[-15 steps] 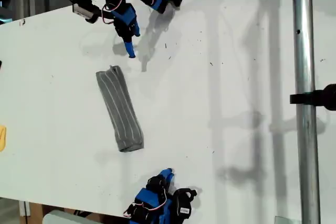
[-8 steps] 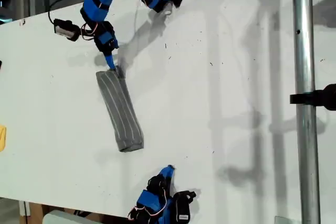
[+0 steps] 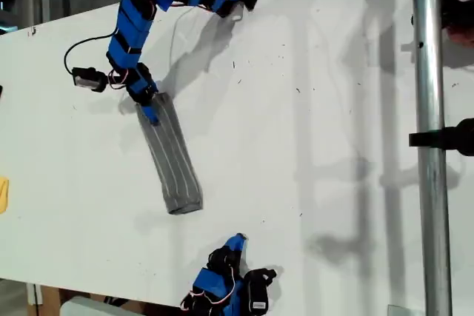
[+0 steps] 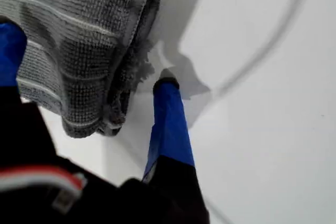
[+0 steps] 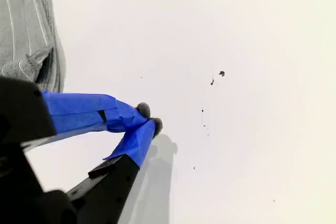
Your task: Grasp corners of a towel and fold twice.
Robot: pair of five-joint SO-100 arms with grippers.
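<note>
Towel (image 3: 172, 155) grey, thin white stripes, folded into narrow strip

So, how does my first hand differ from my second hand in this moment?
Jaws: my first hand is open, one finger over the towel end, the other beside it; my second hand is shut on nothing.
Place: my first hand is at the towel end nearer the exterior view's top; my second hand is over bare table near that view's bottom, apart from the towel.
Shared: both have blue fingers.
</note>
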